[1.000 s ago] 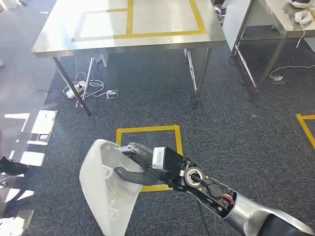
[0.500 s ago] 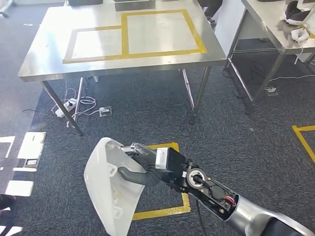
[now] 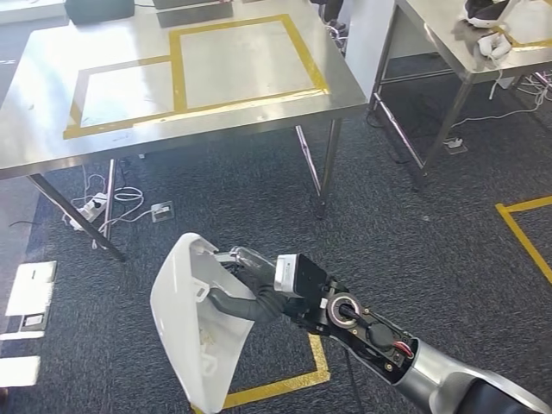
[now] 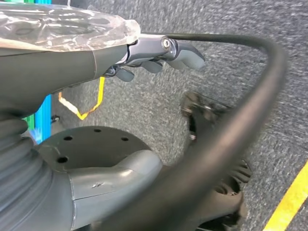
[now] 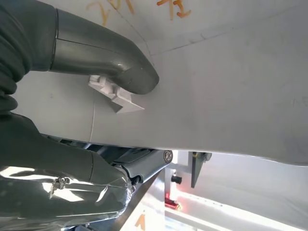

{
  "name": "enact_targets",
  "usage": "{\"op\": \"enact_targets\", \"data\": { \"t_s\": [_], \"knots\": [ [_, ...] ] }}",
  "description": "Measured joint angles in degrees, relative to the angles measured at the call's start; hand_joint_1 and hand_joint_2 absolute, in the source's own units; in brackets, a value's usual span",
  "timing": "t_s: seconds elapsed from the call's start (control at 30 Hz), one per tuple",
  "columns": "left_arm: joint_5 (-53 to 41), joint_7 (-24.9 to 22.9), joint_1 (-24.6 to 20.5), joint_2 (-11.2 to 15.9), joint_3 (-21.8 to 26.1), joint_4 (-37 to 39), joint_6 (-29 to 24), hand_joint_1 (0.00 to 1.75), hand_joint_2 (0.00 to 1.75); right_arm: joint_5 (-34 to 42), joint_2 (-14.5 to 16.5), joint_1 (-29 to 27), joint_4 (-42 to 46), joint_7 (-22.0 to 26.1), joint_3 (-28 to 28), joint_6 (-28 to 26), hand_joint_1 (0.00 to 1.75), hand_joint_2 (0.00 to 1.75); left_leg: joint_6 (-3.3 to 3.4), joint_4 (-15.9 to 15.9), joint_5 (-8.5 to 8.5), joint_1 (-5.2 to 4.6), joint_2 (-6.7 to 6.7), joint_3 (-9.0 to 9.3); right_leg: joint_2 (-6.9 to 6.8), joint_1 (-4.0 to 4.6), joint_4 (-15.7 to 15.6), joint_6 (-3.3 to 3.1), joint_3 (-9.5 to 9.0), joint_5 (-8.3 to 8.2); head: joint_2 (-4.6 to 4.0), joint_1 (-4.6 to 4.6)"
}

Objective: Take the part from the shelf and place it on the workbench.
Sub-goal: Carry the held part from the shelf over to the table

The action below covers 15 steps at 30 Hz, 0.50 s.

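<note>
the part [image 3: 195, 323] is a thin white plastic shell, roughly triangular with a rounded top and a narrow lower tip, its inner face carrying small moulded clips. orange handwriting marks it in the right wrist view [image 5: 225, 77]. it hangs in the air above the dark carpet, short of the workbench [image 3: 195, 129], held by the right hand [image 3: 250, 289], whose thumb lies across the inner face while the fingers wrap the upper edge. the left hand [image 4: 156, 55] hangs over the carpet with fingers loosely straight, apart and holding nothing.

since the earlier frames the whole view has swung: the workbench sits lower and further left, closer to the robot, and the part keeps its grip.

the workbench is brushed steel with yellow tape [image 3: 176, 65] rectangles; the floor is speckled grey carpet [image 3: 404, 233] with yellow tape lines.
</note>
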<state>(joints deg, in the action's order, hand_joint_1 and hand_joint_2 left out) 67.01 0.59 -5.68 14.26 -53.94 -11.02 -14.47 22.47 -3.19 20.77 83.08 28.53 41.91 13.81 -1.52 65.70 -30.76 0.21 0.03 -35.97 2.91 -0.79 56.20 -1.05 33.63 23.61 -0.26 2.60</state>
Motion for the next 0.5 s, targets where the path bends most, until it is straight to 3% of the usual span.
{"op": "enact_targets", "data": {
  "t_s": [0.03,0.1,0.13,0.2,0.23,0.27,0.33,0.4,0.43,0.47,0.5],
  "knots": [
    [0.00,0.00,0.01,0.09,0.00,0.00,0.00,0.00,1.75,0.00,0.00,0.02,0.01,0.01,-0.01,0.00,1.75,1.75,0.35,-4.31,2.76,-0.03,-0.68,1.28,0.45,-0.01,-0.02,0.08,-0.23,0.10,0.00,-0.03],
    [0.03,0.00,-0.06,0.26,0.00,0.00,-0.01,0.00,1.75,0.07,0.00,0.02,0.02,0.01,-0.03,0.00,1.75,1.75,1.15,-9.94,5.27,-0.38,-2.00,2.99,1.34,-0.05,-0.05,0.45,-0.25,0.21,0.00,-0.10],
    [0.07,0.00,-0.11,0.30,0.00,0.00,-0.02,0.00,1.75,0.17,0.00,0.00,0.02,-0.01,-0.04,-0.01,1.75,1.75,1.55,-10.74,5.53,-0.58,-2.37,3.21,1.78,-0.08,-0.06,0.71,-0.14,0.25,0.00,-0.15],
    [0.16,0.00,-0.15,0.22,0.00,0.00,-0.07,0.00,1.75,0.49,-0.01,-0.06,0.03,-0.02,-0.09,-0.02,1.75,1.75,2.24,-11.06,6.22,-0.58,-1.83,3.56,2.47,0.00,-0.07,1.37,0.06,0.37,0.00,-0.22],
    [0.20,0.00,-0.18,0.17,0.00,0.00,-0.10,0.00,1.75,0.65,-0.01,-0.09,0.05,-0.01,-0.16,-0.07,1.75,1.75,2.46,-11.39,6.63,-0.40,-1.28,3.80,2.01,0.12,0.43,1.68,0.26,0.89,0.00,-0.19],
    [0.21,0.00,-0.20,0.13,0.00,0.00,-0.18,0.00,1.75,0.78,-0.02,-0.05,0.07,0.02,-0.27,-0.14,1.75,1.75,2.73,-11.71,6.78,-0.22,-0.67,4.02,1.09,0.24,1.85,1.98,0.87,2.01,0.00,-0.02],
    [0.28,-0.05,-0.25,0.09,0.00,0.00,-0.36,0.00,1.75,1.01,-0.02,-0.02,0.08,0.11,-0.46,-0.37,1.75,1.75,3.08,-11.99,6.86,-0.14,0.45,4.24,-1.31,0.30,8.44,2.51,3.56,5.97,0.00,0.43],
    [0.37,-0.15,-0.20,0.03,0.00,0.00,-0.50,0.00,1.75,1.22,-0.03,-0.15,0.07,0.20,-0.54,-0.55,1.75,1.75,3.20,-11.94,6.79,-0.21,1.39,4.25,-2.20,0.13,15.39,2.91,6.26,8.87,0.00,0.74],
    [0.41,-0.21,-0.18,-0.03,0.00,0.00,-0.52,0.00,1.75,1.30,-0.05,-0.24,0.07,0.20,-0.58,-0.70,1.75,1.75,3.17,-11.90,6.75,-0.21,1.74,4.27,-2.37,0.06,16.18,3.06,6.37,8.75,0.00,0.81],
    [0.47,-0.23,-0.19,-0.14,0.00,0.00,-0.54,0.00,1.75,1.32,-0.07,-0.29,0.07,0.18,-0.66,-0.90,1.75,1.75,3.10,-11.84,6.69,-0.21,2.03,4.31,-2.50,-0.03,14.50,3.17,5.26,7.52,0.00,0.89],
    [0.51,-0.25,-0.20,-0.26,0.00,0.00,-0.54,0.00,1.75,1.30,-0.08,-0.29,0.08,0.14,-0.74,-1.19,1.75,1.75,2.97,-11.73,6.59,-0.20,2.22,4.37,-2.69,-0.14,10.79,3.24,3.17,5.60,0.00,0.97]
  ]
}}
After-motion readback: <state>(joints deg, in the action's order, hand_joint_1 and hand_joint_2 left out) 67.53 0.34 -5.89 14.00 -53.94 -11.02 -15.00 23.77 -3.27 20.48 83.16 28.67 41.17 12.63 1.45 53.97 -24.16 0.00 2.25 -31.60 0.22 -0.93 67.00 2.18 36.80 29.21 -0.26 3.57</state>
